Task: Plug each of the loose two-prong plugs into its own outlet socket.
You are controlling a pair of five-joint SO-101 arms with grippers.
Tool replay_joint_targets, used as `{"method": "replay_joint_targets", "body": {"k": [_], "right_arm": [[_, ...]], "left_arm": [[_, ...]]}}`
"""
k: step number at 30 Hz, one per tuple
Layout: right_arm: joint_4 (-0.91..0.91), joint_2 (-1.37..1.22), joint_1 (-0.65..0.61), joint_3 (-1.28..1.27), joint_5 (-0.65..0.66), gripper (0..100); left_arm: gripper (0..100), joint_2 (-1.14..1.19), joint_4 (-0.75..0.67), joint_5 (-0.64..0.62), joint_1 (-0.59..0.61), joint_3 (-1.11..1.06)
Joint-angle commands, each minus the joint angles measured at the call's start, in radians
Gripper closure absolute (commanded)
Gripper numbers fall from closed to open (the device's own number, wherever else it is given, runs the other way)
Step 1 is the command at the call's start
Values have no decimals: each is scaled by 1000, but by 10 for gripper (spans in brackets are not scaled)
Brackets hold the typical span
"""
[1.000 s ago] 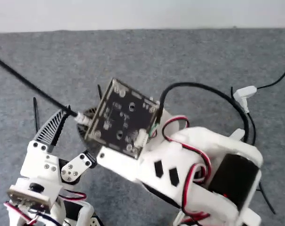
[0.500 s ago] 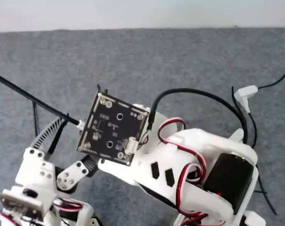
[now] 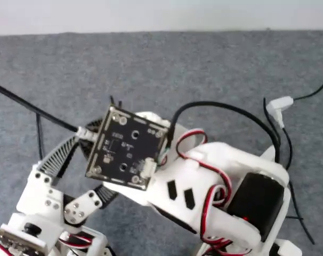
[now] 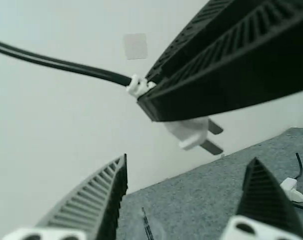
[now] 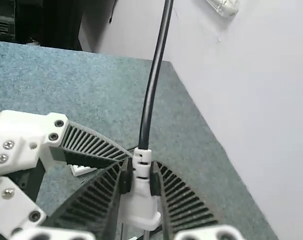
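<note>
Plugs, two in count. One white two-prong plug (image 5: 140, 200), clamped tight in the right gripper (image 5: 141, 170) above the grey carpeted tabletop (image 3: 204, 64), mostly hidden behind a black square circuit board (image 3: 127, 154) from overhead. Already in a socket near the tabletop's right edge, a second white plug (image 3: 279, 104). Wide open and empty, the left gripper (image 4: 188, 162), just beside the held plug.

The right gripper (image 5: 140, 171) is clamped on a plug (image 5: 140, 205), its ribbed fingers (image 5: 94, 200) pressed against both sides. The left gripper (image 4: 188, 162) sits close beside it with its fingers (image 4: 99, 200) spread wide and holding nothing. The right gripper's closed fingers cross just beyond its tips.
</note>
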State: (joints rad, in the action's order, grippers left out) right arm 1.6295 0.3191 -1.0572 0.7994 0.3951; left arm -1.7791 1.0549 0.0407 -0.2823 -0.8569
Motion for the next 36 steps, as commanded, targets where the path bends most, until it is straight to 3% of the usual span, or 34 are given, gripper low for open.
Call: {"method": "replay_joint_targets", "body": {"k": [1, 31, 36], "right_arm": [[5, 12, 1, -5, -37, 990], [163, 97, -35, -5, -69, 990], [166, 196, -30, -92, -69, 990]], "left_arm": [[650, 12, 2, 6, -2, 39], [651, 14, -17, 11, 75, -13], [651, 14, -38, 11, 160, -19]]}}
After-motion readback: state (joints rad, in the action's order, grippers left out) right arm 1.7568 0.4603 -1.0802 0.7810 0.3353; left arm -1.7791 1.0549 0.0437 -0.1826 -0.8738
